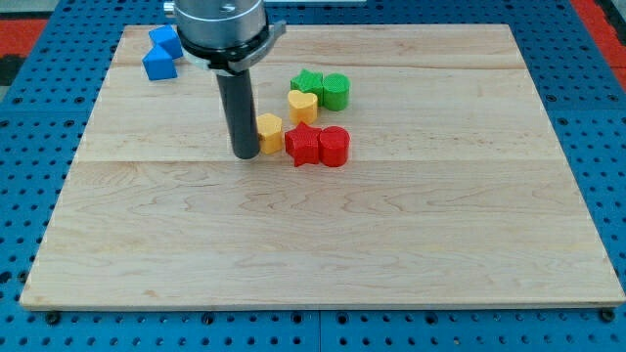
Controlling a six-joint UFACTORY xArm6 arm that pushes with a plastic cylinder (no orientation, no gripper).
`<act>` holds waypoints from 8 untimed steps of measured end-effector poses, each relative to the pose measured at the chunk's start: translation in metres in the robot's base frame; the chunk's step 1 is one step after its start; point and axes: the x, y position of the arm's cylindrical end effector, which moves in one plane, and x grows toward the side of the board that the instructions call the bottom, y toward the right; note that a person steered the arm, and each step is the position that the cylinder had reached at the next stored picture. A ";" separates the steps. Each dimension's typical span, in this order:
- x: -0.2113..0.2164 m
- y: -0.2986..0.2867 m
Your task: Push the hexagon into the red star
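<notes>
A yellow hexagon block (270,133) lies near the board's upper middle. My tip (245,154) stands right against its left side, touching or nearly so. A red star block (303,145) lies just right of the hexagon, with a narrow gap or light contact between them. A second red block (335,147), rounded, sits against the star's right side.
A yellow heart-like block (302,105) lies above the red star. Two green blocks (323,89) sit side by side above that. Two blue blocks (161,53) lie at the board's upper left corner. The wooden board (323,244) rests on a blue pegboard.
</notes>
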 end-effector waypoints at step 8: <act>-0.058 -0.152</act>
